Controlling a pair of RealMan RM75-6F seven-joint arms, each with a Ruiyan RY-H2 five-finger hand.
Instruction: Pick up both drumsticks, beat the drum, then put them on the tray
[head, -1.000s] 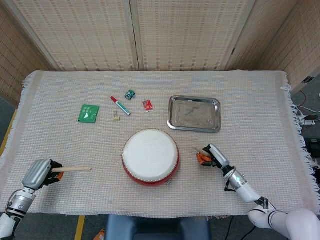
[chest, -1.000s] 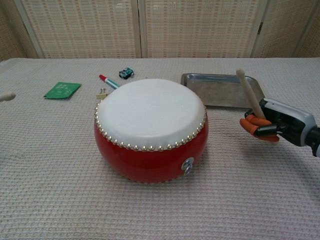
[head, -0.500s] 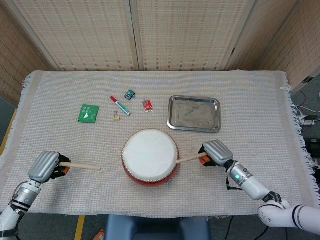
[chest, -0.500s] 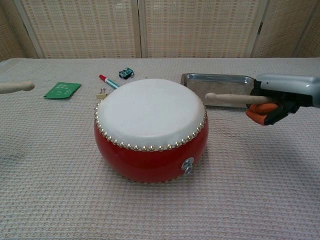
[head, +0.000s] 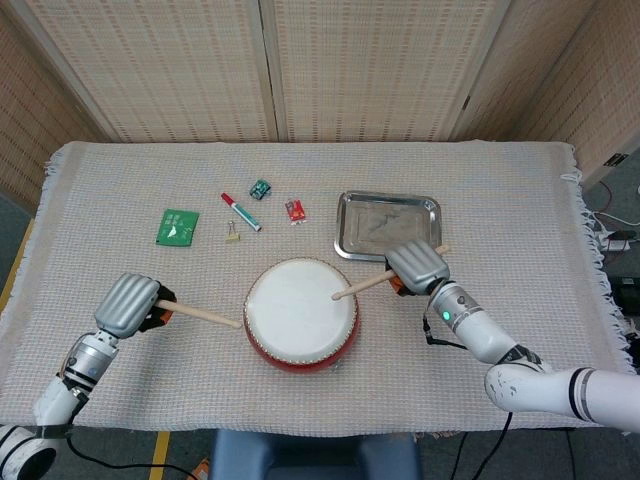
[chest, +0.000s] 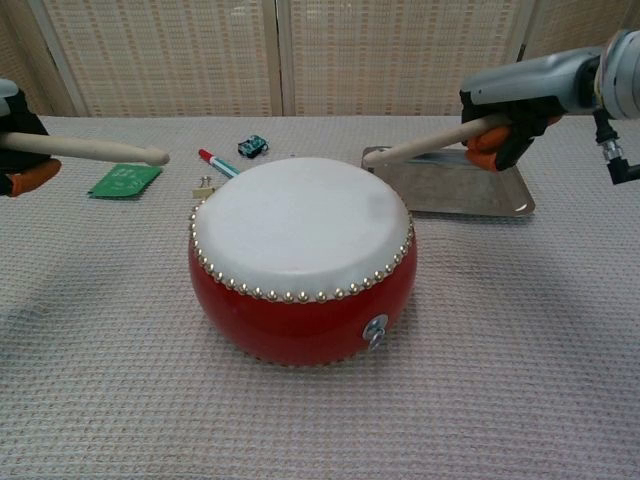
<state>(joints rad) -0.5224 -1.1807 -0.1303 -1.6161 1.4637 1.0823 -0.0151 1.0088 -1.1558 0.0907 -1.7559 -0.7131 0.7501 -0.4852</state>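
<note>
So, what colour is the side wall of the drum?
Red, under a white skin edged with metal studs; the drum shows this best in the chest view.

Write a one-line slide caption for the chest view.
Both hands hold drumsticks raised over the red drum, tray behind.

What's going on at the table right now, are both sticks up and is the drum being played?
Both sticks are up, but the drum is not being played yet. The left hand grips one drumstick, its tip just short of the drum. The right hand holds the other drumstick, angled over the drumhead with its tip raised above the skin in the chest view. The tray behind the drum has no stick on it yet. A marker, a green card and small clips lie further back.
</note>
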